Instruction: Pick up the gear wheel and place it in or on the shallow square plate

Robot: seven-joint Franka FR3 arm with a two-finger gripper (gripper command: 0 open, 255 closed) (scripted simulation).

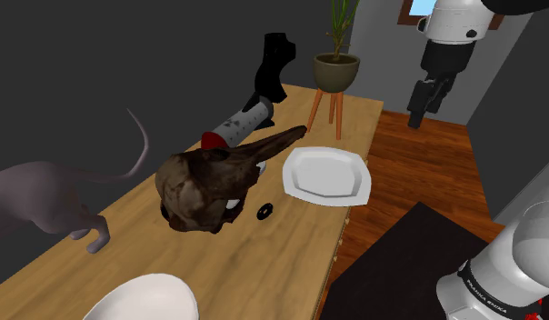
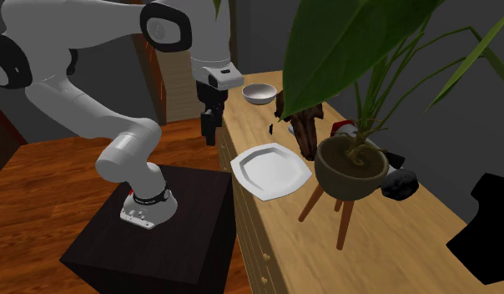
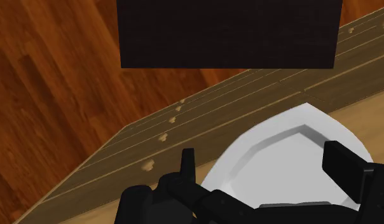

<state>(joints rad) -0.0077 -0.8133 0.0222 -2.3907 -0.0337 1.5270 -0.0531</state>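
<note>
The pincer [image 1: 416, 116], spread and empty, hangs beside the bench [image 1: 191, 264] edge near the square plate [image 1: 325, 175]; the approach is in hand, and next it must cross and lower astride the gear wheel [image 1: 264, 212], which lies on the bench just beside the plate.

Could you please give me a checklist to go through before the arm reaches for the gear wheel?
1. Black two-finger gripper open and empty: ok.
2. Small black gear wheel lying free on the wooden table: ok.
3. Shallow white square plate empty: ok.
4. Gripper over the gear wheel: not ok; it hangs high near the table's edge.
5. Finger room beside the large brown skull-like object: cannot tell.
</note>
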